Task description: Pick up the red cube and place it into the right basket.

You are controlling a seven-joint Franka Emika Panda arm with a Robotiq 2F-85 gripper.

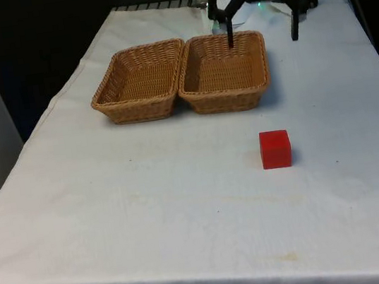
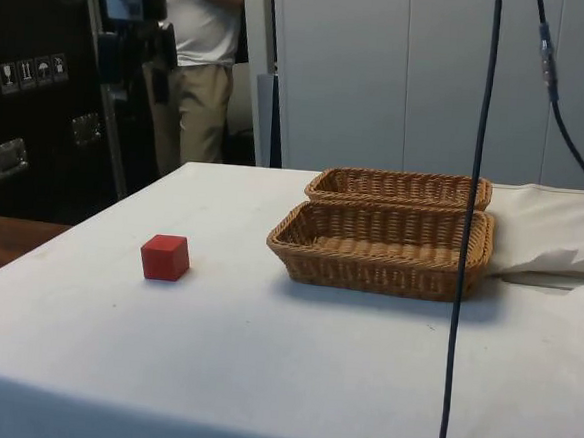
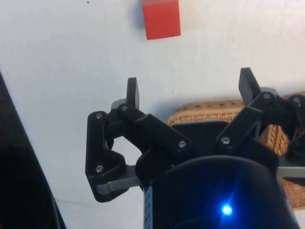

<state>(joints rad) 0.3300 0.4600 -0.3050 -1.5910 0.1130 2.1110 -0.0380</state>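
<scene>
The red cube (image 1: 275, 149) sits on the white cloth, nearer the camera than the two wicker baskets and toward the front view's right. It also lies alone on the cloth in the side view (image 2: 165, 257) and beyond the fingertips in the wrist view (image 3: 161, 19). The right basket (image 1: 226, 101) is empty; in the side view it is the nearer basket (image 2: 379, 270). My gripper (image 1: 262, 31) hangs open high above the table, on the cube's side of the baskets, with nothing between its fingers. In the wrist view the gripper (image 3: 190, 88) stands wide open over the basket's edge (image 3: 214, 109).
The empty left basket (image 1: 138, 110) touches the right one side by side. A person (image 2: 205, 53) stands beyond the table's end in the side view. A black cable (image 2: 468, 241) hangs down in front of the side camera. Open cloth surrounds the cube.
</scene>
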